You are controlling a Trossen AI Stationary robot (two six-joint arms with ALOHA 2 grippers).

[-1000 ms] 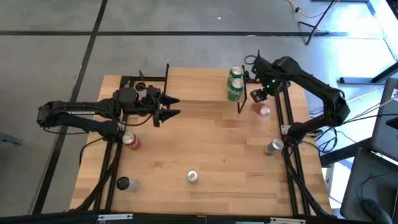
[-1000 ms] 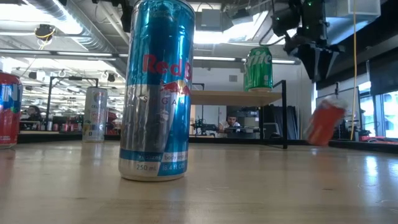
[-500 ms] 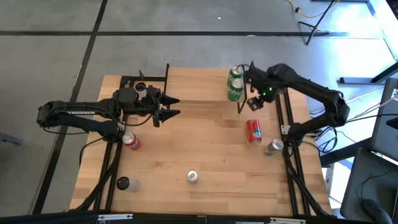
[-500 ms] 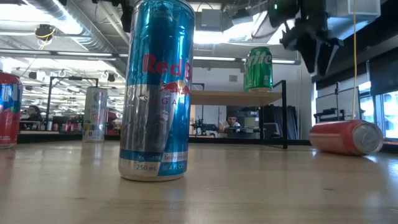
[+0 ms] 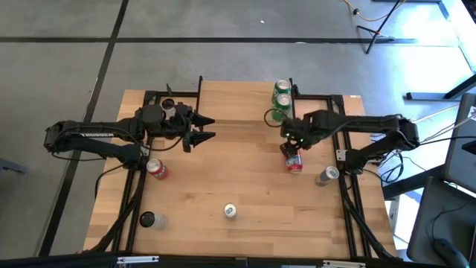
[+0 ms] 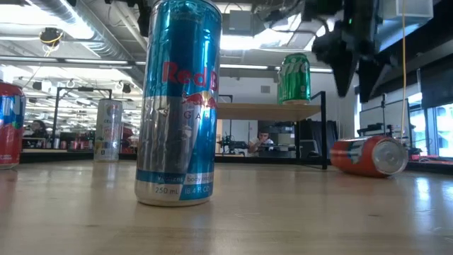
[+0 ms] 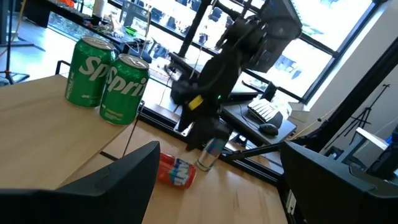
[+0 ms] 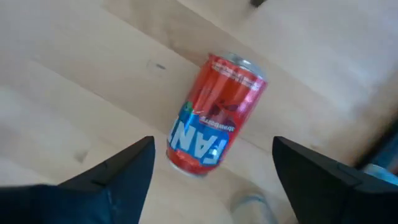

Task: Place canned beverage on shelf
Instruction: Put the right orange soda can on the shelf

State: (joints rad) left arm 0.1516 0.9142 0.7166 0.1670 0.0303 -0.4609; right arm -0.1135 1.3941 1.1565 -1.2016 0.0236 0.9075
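Observation:
A red Fanta can [image 5: 294, 162] lies on its side on the table, just in front of the shelf's right end; it also shows in the right wrist view [image 8: 214, 115] and the low view [image 6: 368, 154]. My right gripper [image 5: 291, 143] hangs above it, pointing down, open, its fingers [image 8: 127, 165] wide of the can and clear of it. The shelf [image 5: 242, 100] stands at the far middle with two green Sprite cans [image 5: 280, 99] upright on its right end. My left gripper [image 5: 204, 128] is open and level over the shelf's left part, holding nothing.
Loose cans stand on the table: a red one [image 5: 156, 170] at the left, a dark one [image 5: 147, 219] near left, a blue Red Bull can [image 5: 230, 211] near the front middle, a silver one [image 5: 327, 176] at the right. Black rails [image 5: 348, 201] run along both sides.
The red can has dropped beside the shelf's right end, landed on its side, and rolled and turned a little toward the table's near left. My right gripper has swung from the far right by the shelf toward the left and near edge, coming lower over the can.

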